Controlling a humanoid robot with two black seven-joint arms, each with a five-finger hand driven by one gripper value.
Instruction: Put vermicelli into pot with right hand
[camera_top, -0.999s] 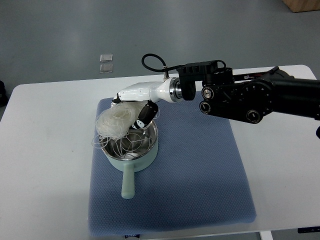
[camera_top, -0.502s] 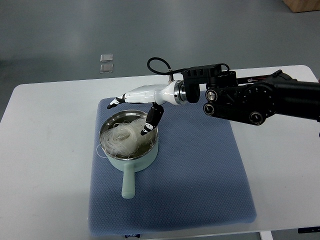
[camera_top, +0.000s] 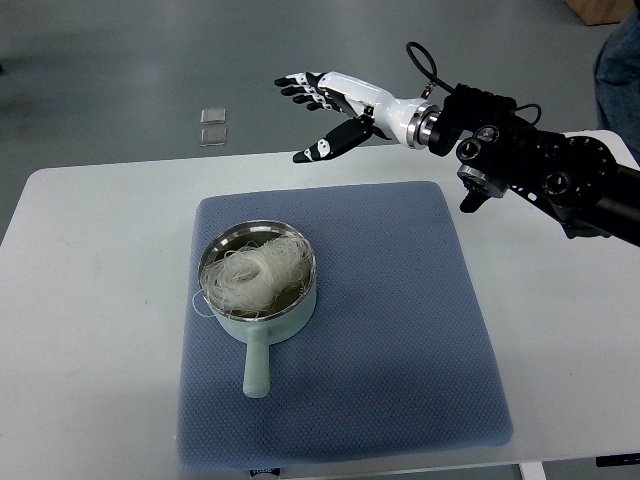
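Pot (camera_top: 262, 300): sitting upright on the left half of the blue mat, its pale green handle pointing toward the near edge of the mat.
Noodles (camera_top: 250, 276): lying in a loose white nest inside the pot, filling most of the steel bowl; a few thin strands are hanging over the pot's left rim.
Right hand (camera_top: 328, 104): hovering well above and beyond the pot, past the far edge of the mat; the white fingers with black tips are spreading wide and holding nothing, the thumb pointing down toward the pot's side.
Right arm (camera_top: 530, 170): reaching in from the right, its black joints hanging beyond the pot's far right, over the mat's far right corner.
Mat (camera_top: 400, 330): lying flat under the pot, covering the middle of the white table (camera_top: 90, 330).
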